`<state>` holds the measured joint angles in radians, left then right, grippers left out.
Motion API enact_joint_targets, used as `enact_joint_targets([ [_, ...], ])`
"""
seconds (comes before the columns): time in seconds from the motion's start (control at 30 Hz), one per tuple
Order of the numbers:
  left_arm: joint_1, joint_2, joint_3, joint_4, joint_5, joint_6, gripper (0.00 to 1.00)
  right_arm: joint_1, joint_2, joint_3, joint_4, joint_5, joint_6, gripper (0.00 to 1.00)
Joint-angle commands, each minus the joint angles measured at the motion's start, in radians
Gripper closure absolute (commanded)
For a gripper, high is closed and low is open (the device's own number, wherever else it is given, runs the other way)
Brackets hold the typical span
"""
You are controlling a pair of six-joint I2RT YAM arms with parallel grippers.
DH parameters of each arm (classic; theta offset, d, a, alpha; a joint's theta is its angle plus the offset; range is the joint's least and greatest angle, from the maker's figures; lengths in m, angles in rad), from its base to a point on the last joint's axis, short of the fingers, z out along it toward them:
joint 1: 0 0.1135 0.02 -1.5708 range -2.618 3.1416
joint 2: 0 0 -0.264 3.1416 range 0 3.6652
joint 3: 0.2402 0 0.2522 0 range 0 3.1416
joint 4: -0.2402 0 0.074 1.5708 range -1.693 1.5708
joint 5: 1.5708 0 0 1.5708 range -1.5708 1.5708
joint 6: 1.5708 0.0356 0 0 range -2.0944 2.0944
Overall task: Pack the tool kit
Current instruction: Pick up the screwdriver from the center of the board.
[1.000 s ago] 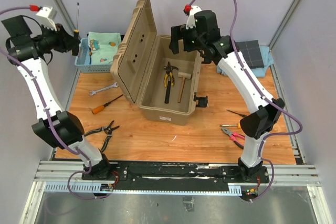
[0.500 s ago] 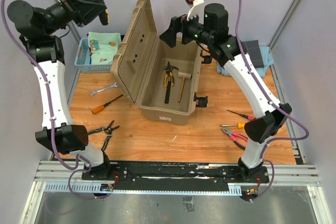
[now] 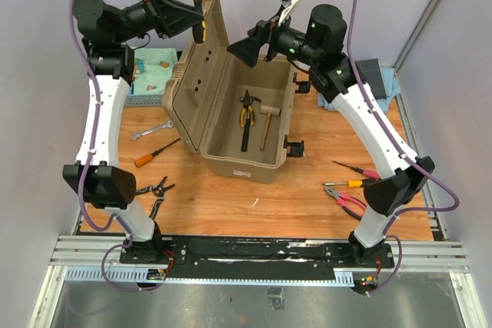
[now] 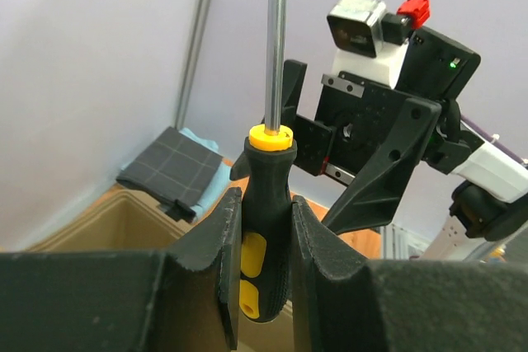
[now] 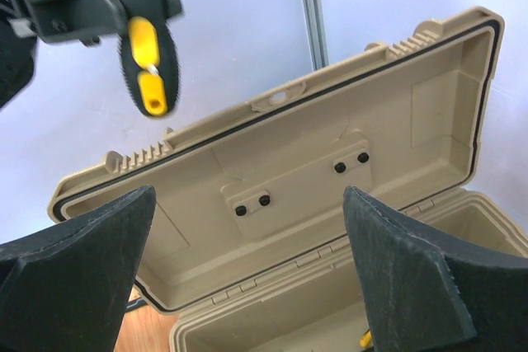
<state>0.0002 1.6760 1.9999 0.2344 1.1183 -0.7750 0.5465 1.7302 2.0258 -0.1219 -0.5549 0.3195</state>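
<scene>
Gripping a black-and-yellow screwdriver [image 4: 270, 162] by its handle, shaft sticking out past the fingers, the left gripper [image 4: 264, 199] hangs by the top edge of the tan toolbox's [image 3: 246, 157] raised lid [image 3: 192, 74]. The right gripper [image 5: 247, 204], jaws spread wide and empty, faces the lid's inner side. The toolbox stands open mid-way across the wooden table [image 3: 231, 197], with yellow-handled pliers [image 3: 247, 117] and a hammer [image 3: 267, 117] lying inside.
</scene>
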Motion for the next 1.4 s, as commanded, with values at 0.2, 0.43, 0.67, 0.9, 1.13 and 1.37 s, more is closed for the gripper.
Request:
enact_joint_targets([
  [0.2, -0.122, 0.011, -0.035, 0.035, -0.009, 0.030, 1.00, 0.037, 0.043, 0.028, 0.123, -0.053, 0.073, 0.05],
  [0.43, -0.159, 0.018, -0.047, 0.036, -0.008, 0.044, 1.00, 0.044, 0.068, 0.034, 0.145, -0.062, 0.097, 0.07],
  [0.67, -0.172, 0.022, -0.071, 0.035, -0.006, 0.059, 1.00, 0.044, 0.063, 0.010, 0.190, -0.072, 0.124, 0.08],
  [0.9, -0.185, 0.030, -0.065, 0.035, -0.008, 0.061, 1.00, 0.044, 0.077, 0.016, 0.195, -0.073, 0.133, 0.16],
  [1.13, -0.191, 0.035, -0.045, 0.033, -0.014, 0.057, 1.00, 0.034, 0.107, 0.061, 0.137, -0.065, 0.132, 0.73],
  [1.37, -0.185, 0.052, 0.073, -0.171, -0.079, 0.224, 0.56, 0.013, 0.062, 0.005, 0.090, 0.046, 0.102, 0.99],
])
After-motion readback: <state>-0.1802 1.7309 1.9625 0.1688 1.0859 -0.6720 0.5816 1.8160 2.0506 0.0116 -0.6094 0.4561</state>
